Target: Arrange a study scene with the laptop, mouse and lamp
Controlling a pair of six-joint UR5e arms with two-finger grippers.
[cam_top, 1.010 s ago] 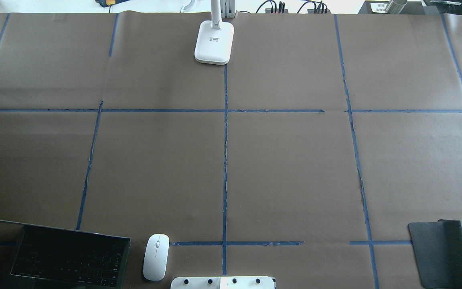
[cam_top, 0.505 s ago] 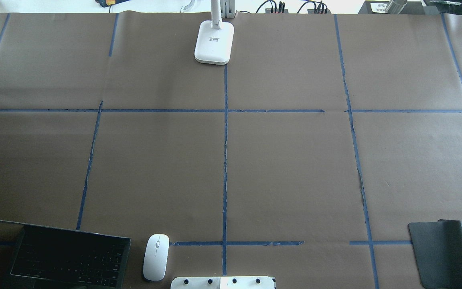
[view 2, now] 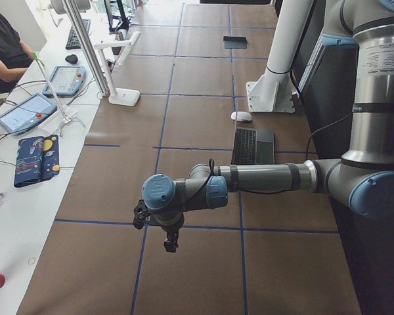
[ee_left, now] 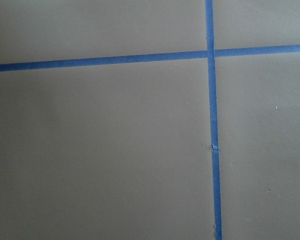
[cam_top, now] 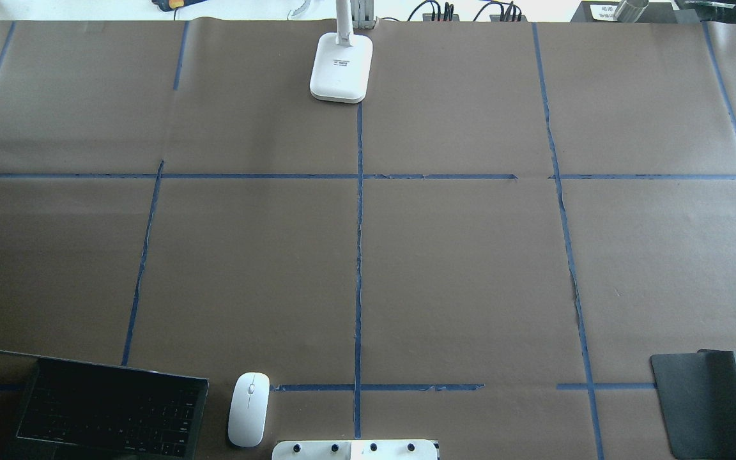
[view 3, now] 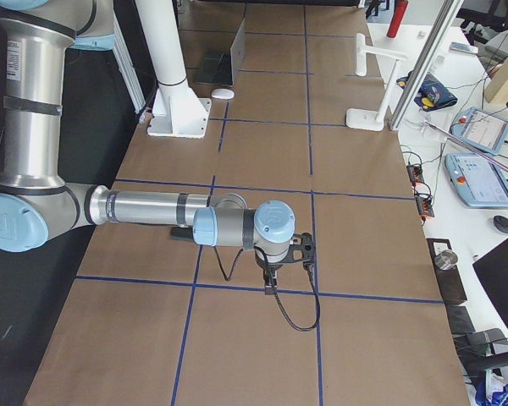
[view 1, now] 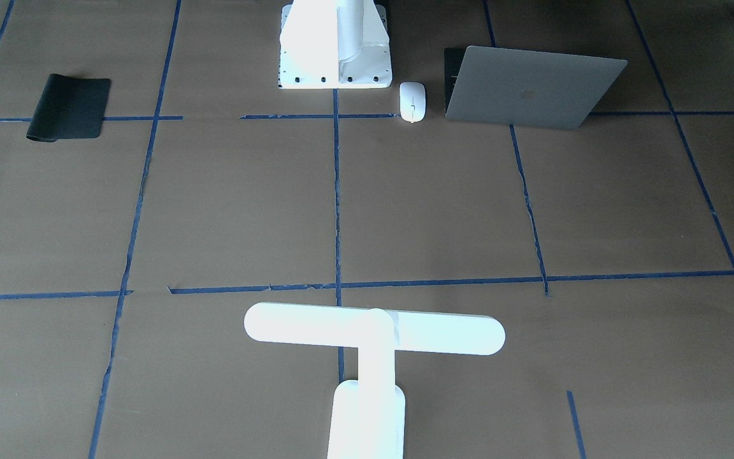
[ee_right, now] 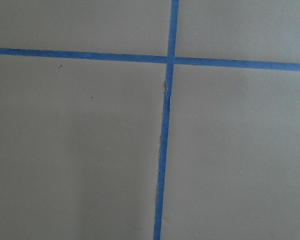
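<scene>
The laptop [cam_top: 109, 415] stands open at the near left of the table, its grey lid [view 1: 532, 86] facing away from the robot. The white mouse [cam_top: 248, 409] lies just to its right, beside the pedestal; it also shows in the front view [view 1: 412, 102]. The white lamp [view 1: 373, 328] stands at the far middle edge, and the overhead view shows its base [cam_top: 340, 67]. My left gripper [view 2: 171, 241] shows only in the left side view, low over bare paper far from all three; I cannot tell its state. My right gripper [view 3: 302, 251] shows only in the right side view, likewise.
A black mat [cam_top: 703, 402] lies at the near right. The white robot pedestal [view 1: 335, 44] is bolted at the near middle edge. Brown paper with a blue tape grid [cam_top: 358, 255] covers the table. Both wrist views show only paper and tape. Tablets and an operator are beyond the far edge.
</scene>
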